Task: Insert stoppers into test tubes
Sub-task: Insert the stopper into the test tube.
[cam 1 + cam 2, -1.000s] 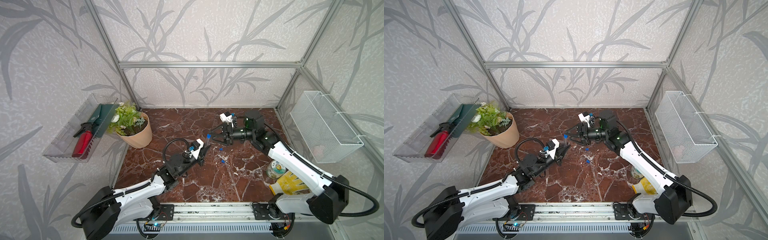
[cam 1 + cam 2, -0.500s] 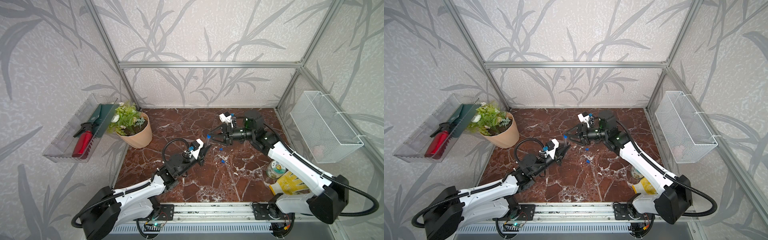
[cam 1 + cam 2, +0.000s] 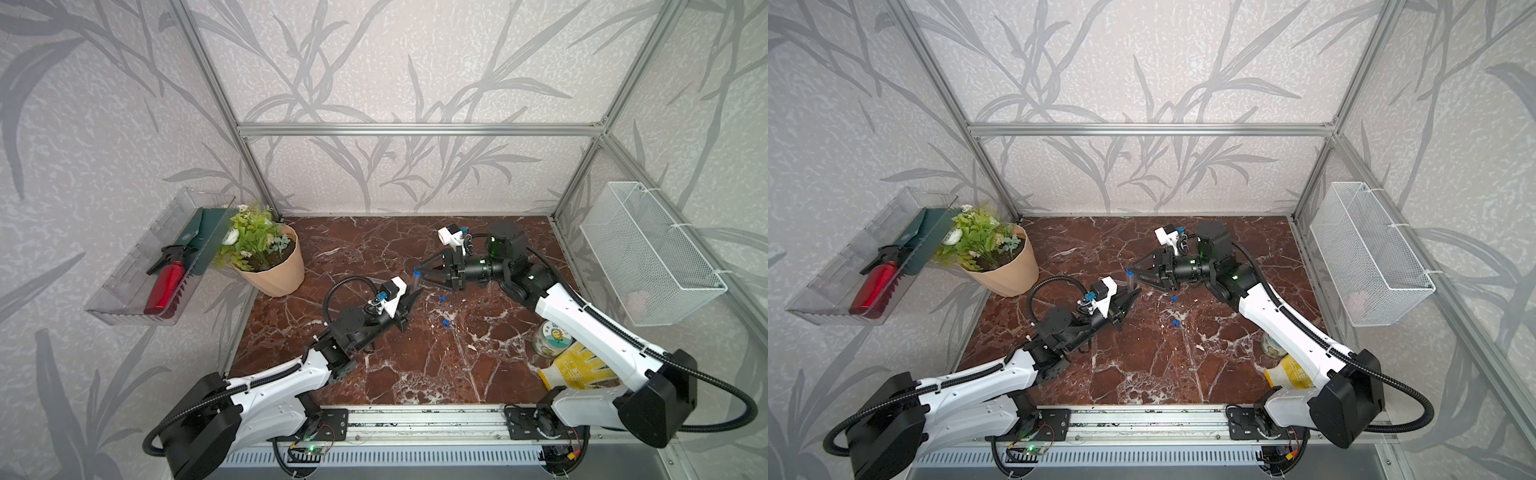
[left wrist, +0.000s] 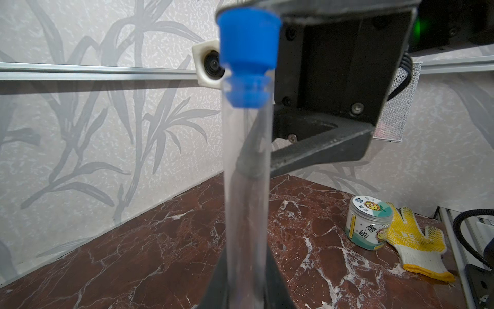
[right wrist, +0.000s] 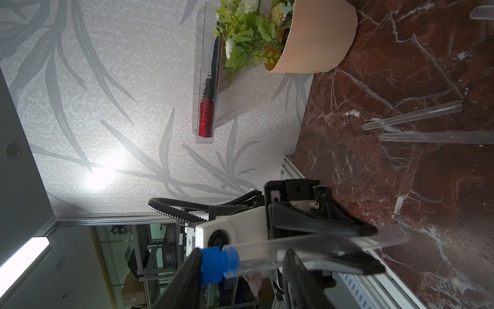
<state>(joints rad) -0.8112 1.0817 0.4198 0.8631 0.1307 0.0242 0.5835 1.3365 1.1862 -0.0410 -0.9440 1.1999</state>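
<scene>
One tube (image 4: 246, 187): left claw (image 3: 417, 294) is pinching it, stopper (image 4: 248, 48) in mouth.
Right claw (image 3: 419, 276): narrowing, half-spread around stopper.
Jar (image 4: 367, 227): showing 蒸蒸.

Soft, even light is filling both top views, edges bowing. Glare (image 5: 103, 174) is blooming on the right wrist view's wallpaper (image 5: 133, 67); the left's near test tube (image 4: 246, 187) is blurring.

Marble tbl (image 3: 415, 365): stoppers (image 3: 446, 323), tubes (image 5: 411, 116) (pot (image 3: 272, 270), jar (image 3: 550, 338))
</scene>
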